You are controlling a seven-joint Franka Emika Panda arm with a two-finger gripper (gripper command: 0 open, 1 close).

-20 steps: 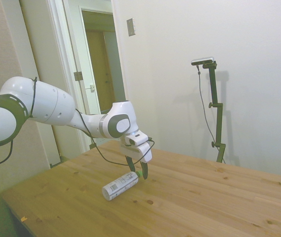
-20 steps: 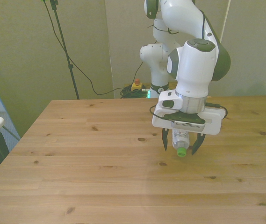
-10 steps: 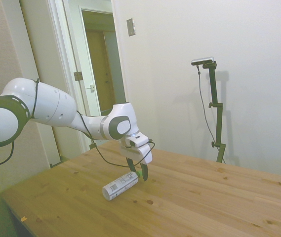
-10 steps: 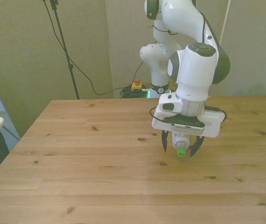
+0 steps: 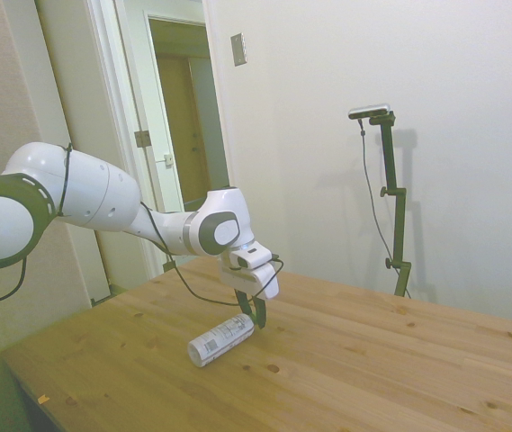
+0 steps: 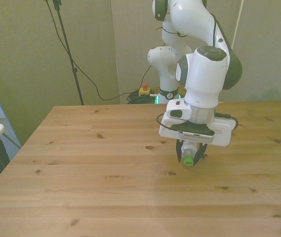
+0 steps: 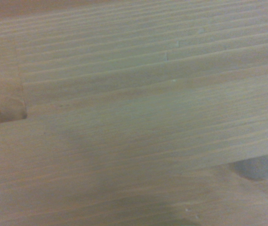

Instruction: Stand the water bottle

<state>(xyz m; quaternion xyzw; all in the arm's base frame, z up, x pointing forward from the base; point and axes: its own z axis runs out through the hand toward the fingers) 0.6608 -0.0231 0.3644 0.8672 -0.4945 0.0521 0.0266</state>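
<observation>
Water bottle in hand (cap frontally)

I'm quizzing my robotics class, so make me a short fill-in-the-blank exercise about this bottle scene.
1. The water bottle is lying on its ____.
2. Its screw cap is coloured ____.
3. The gripper is shut on the bottle near its ____ end.
4. The table is made of ____.

Missing words: side; green; cap; wood

The water bottle is a small clear plastic one with a green cap and a white-grey printed label round its body. It lies on its side on the wooden table, base toward 8 o'clock and neck toward 2 o'clock in the side view.
</observation>
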